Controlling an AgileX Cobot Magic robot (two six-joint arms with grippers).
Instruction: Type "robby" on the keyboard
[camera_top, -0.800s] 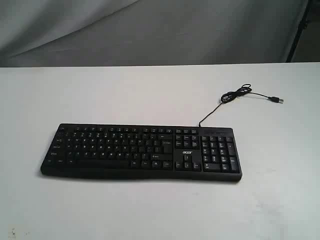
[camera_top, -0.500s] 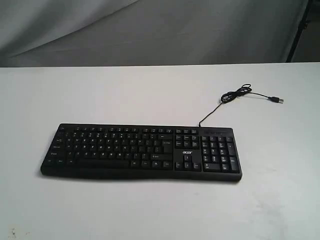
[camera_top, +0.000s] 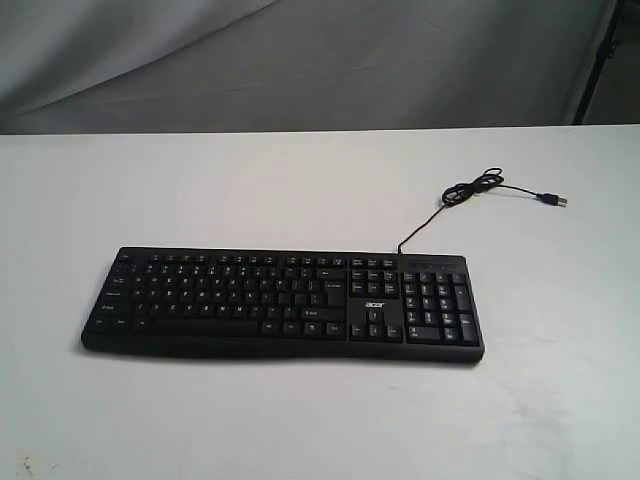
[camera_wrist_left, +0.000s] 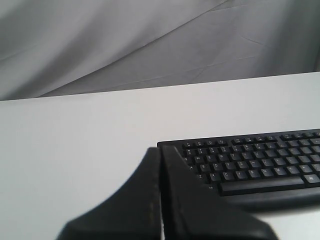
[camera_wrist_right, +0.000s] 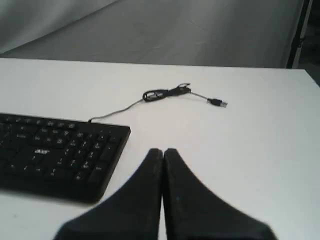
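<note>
keyboard (camera_top: 282, 300) lies flat in the middle of the worktop (camera_top: 300, 420), cable (camera_top: 440, 205) trailing far right. your left end effector (camera_wrist_left: 161, 150) and right end effector (camera_wrist_right: 162, 151) are both pinched together, holding nothing.

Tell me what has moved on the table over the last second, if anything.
Nothing visibly changed. The keyboard lies in the same spot on the table, and its cable stays coiled behind it, with the plug lying loose as before.

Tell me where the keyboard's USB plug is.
In the exterior view the USB plug lies on the white table at far right, beyond the keyboard, just past the cable coil.
</note>
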